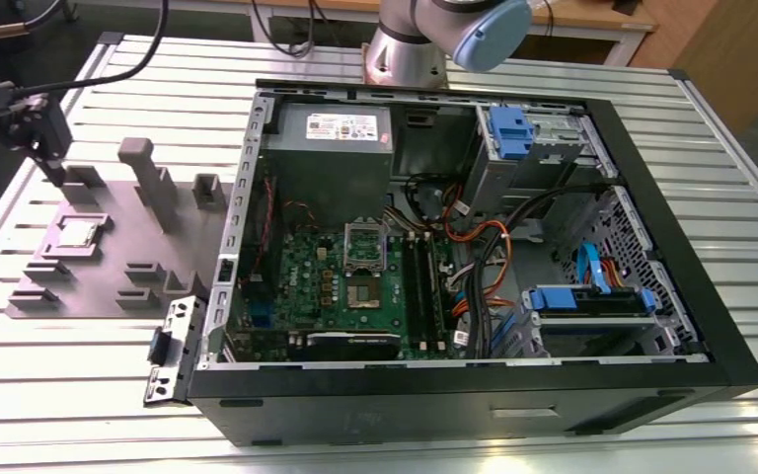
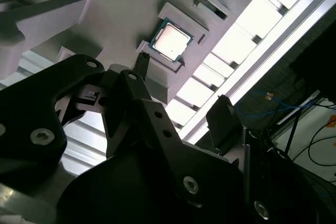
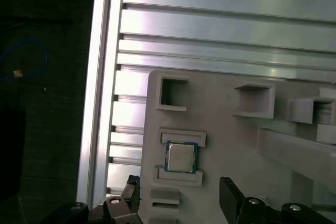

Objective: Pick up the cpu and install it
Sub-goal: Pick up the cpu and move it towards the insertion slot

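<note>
My gripper (image 1: 50, 173) hangs at the upper left of the exterior view, over the far end of the grey parts tray (image 1: 103, 281). Fingers spread wide, nothing held; in the first wrist view the two fingertips (image 3: 227, 183) stand further apart than the chip is wide.

The cpu (image 1: 79, 232) lies flat in a shallow seat on the tray, left-middle of the exterior view, outside the computer case (image 1: 616, 380). In both wrist views it sits just ahead of the gripper (image 3: 179, 183), not touched. Silvery top faces up.

Handling, my guess: very light, stiff, thin. Smooth metal lid, likely slippery. The underside is probably delicate, so no dragging. Take it by two opposite edges with light pressure. Raised lips bracket two sides of the seat and the other two look open, so I'd grip there. Not much edge height to catch.

The socket frame (image 1: 363, 247) sits on the green motherboard (image 1: 340, 301), centre of the frame, inside the open case. Cables and drive cages crowd the right side.

Surface: a slatted aluminium table (image 1: 352, 439), shiny and ridged. The tray's upright posts (image 1: 142, 173) stand near the gripper. Arm base (image 1: 413, 54) at top centre. Dark floor beyond the table's edge.
</note>
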Robot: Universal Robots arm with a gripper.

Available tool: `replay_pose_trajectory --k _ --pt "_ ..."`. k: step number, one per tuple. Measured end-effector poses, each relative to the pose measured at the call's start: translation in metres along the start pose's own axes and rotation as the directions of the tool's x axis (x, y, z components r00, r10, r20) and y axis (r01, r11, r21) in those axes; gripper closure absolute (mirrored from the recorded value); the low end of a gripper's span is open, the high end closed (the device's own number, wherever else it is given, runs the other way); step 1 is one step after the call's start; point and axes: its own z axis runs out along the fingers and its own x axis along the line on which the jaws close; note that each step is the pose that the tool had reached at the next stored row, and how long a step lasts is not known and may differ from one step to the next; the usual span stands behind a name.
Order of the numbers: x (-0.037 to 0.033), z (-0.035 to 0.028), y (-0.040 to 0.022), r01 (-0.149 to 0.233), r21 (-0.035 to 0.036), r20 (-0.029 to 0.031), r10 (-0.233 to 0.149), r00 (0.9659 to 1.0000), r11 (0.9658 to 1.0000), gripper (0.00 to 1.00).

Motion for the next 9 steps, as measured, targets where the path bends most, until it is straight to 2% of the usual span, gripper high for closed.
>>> replay_pose_trajectory --k 9 --pt "-0.0013 0.0159 -0.0004 0.0 0.0003 -0.0007 0.0 1.0 1.0 0.29"
